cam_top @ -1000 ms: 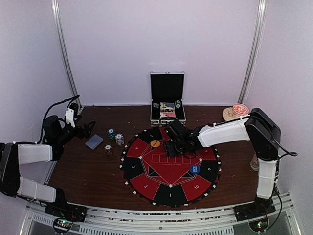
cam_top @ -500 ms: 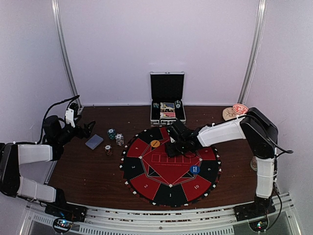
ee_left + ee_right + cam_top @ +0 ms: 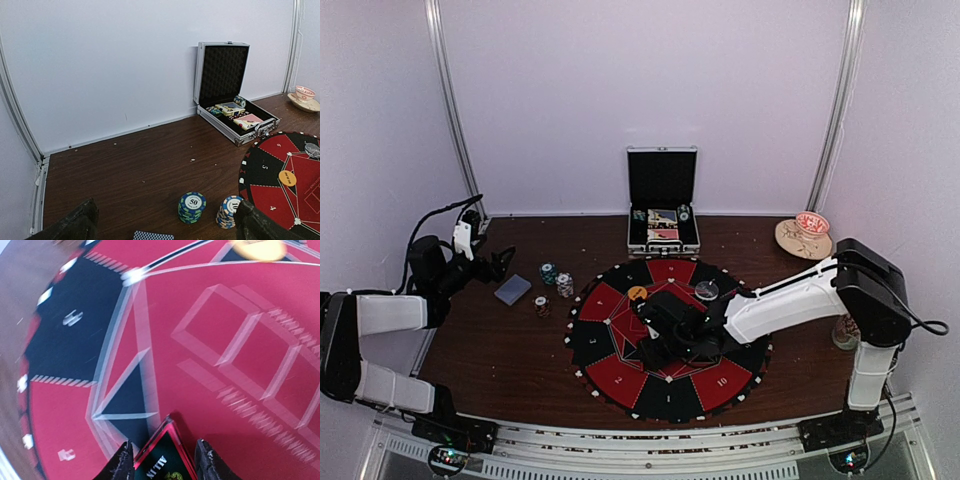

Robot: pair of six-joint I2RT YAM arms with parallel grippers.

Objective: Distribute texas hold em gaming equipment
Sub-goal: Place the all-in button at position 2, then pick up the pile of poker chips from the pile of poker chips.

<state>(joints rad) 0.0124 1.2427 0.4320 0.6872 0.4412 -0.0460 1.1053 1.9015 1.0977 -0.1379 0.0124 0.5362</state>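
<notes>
I judge little dealt yet: chip stacks (image 3: 556, 282) and card deck (image 3: 512, 290) sit at the mat's (image 3: 665, 400) nine o'clock, left gripper (image 3: 498, 262) spread, right gripper (image 3: 165, 463) straddling the ALL IN triangle (image 3: 163, 452), grip uncertain.

We're in a robotics lab test cell, folks: plain white panel walls (image 3: 640, 90) close it in from 9 round to 3 o'clock, aluminium uprights (image 3: 454, 100) in the corners, a slotted aluminium rail (image 3: 650, 455) at 6 carrying the left arm (image 3: 390, 312) and right arm (image 3: 780, 300) (loose black cable (image 3: 450, 207) trailing at 9), and a dark wooden table (image 3: 520, 350) bearing a round poker mat (image 3: 620, 378) dead centre.
</notes>
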